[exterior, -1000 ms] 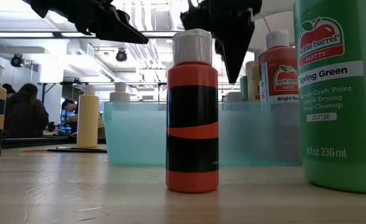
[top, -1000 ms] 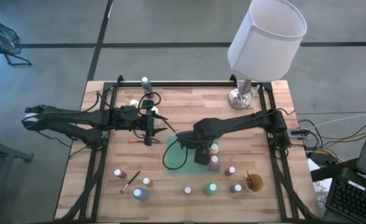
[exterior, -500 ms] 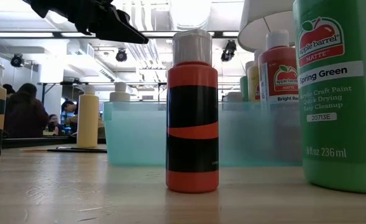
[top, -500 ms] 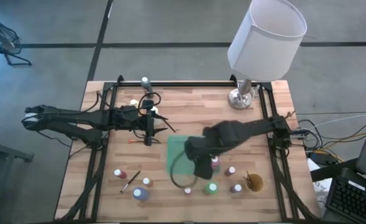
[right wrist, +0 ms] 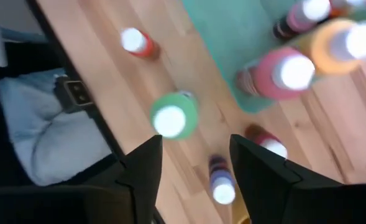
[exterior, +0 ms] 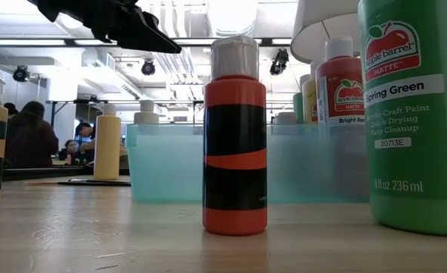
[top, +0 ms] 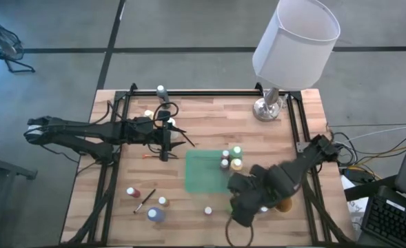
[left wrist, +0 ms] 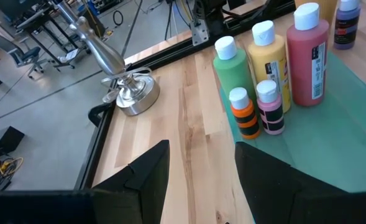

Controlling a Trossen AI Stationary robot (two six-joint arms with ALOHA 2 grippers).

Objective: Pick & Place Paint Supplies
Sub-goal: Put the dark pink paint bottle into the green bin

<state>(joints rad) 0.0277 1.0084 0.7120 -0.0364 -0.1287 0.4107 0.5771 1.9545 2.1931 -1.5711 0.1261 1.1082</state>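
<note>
Several pale-capped paint bottles (top: pixel 231 158) stand on the green mat (top: pixel 204 173); the left wrist view shows a green one (left wrist: pixel 230 64), a yellow one (left wrist: pixel 267 57) and a red one (left wrist: pixel 307 57). More bottles (top: pixel 154 213) and a dark-handled brush (top: pixel 144 201) lie near the front left. My right gripper (right wrist: pixel 195 146) hangs open and empty above a green bottle (right wrist: pixel 170 118) and a blue-capped one (right wrist: pixel 223 186) by the near edge. My left gripper (left wrist: pixel 201 149) waits open and empty at the mat's left.
A lamp with a white shade (top: pixel 296 41) and a metal base (top: pixel 266 109) stands at the far right. A tan cup (top: pixel 283 203) sits by my right arm. Up close in the low view stand an orange bottle (exterior: pixel 234 136) and a big green one (exterior: pixel 413 114).
My right gripper has risen from over the bottles on the mat's right side and swung toward the table's near edge, rolling as it went. It has left the low view upward. Most of the bottles on the mat stand uncovered now.
</note>
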